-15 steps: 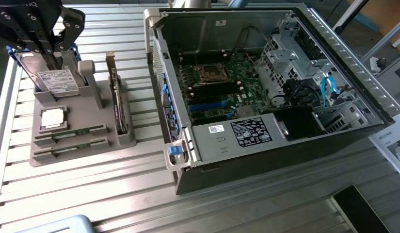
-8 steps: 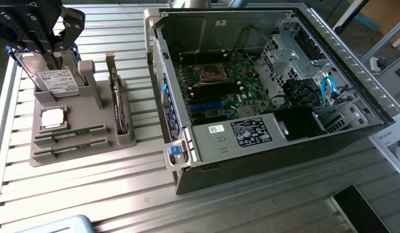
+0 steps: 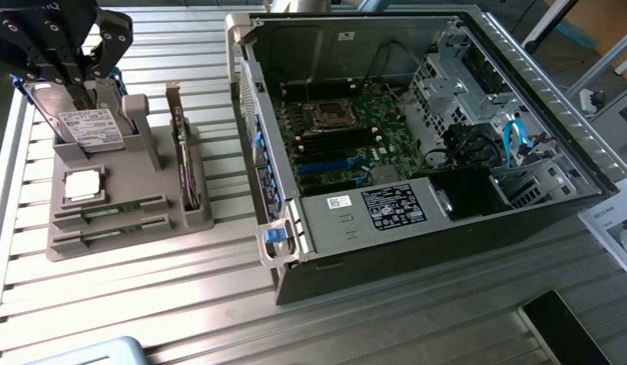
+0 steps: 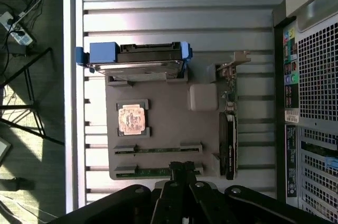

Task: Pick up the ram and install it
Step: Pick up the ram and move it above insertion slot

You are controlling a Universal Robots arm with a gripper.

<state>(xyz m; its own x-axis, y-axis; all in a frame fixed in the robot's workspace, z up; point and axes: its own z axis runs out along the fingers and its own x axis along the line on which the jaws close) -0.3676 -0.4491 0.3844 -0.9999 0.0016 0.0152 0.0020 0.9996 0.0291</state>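
1. The gripper point(image 3: 85, 91) point(image 4: 182, 167) is seen raised above the grey holder, in front of the hard drive point(image 3: 90, 125) point(image 4: 140, 65). Its fingers are pressed together and nothing is held between them.
2. The ram point(image 3: 106, 234) point(image 4: 142, 171) is seated on edge in the grey holder point(image 3: 131, 182) point(image 4: 163, 121), in the slot farthest from the hard drive. A second stick point(image 3: 115, 209) point(image 4: 158, 150) is slotted just beside it, one row nearer the hard drive.
3. From the gripper, the ram is judged to lie downward and away from the hard drive. In the wrist view the closed fingertips are lined up over the ram's top edge, covering part of it. Only one arm is fitted, so no choice of arm arises.
4. The ram's long axis is laid parallel to the hard drive's broad face. Only its thin upper edge is offered for a grip across the board's thickness.
5. The ram is a thin, narrow strip of green circuit board, rigid and slim. Little of it is left proud of the slot, so a precise pinch is thought necessary.
6. The holder is matte grey with blocky moulded pockets. A square CPU point(image 3: 82, 185) point(image 4: 131, 118) with a pale, dully shining top is bedded between the hard drive and the sticks.
7. The hard drive is a silver metal box with a white label, stood upright. A card point(image 3: 182, 152) point(image 4: 228, 139) with a metal bracket is stood on edge beside it.
8. An open case point(image 3: 394, 258) of grey sheet metal is set on the exterior view's right of the hard drive, with a green motherboard point(image 3: 343, 144) exposed inside. Everything is carried on a ribbed metal table point(image 3: 140, 304).
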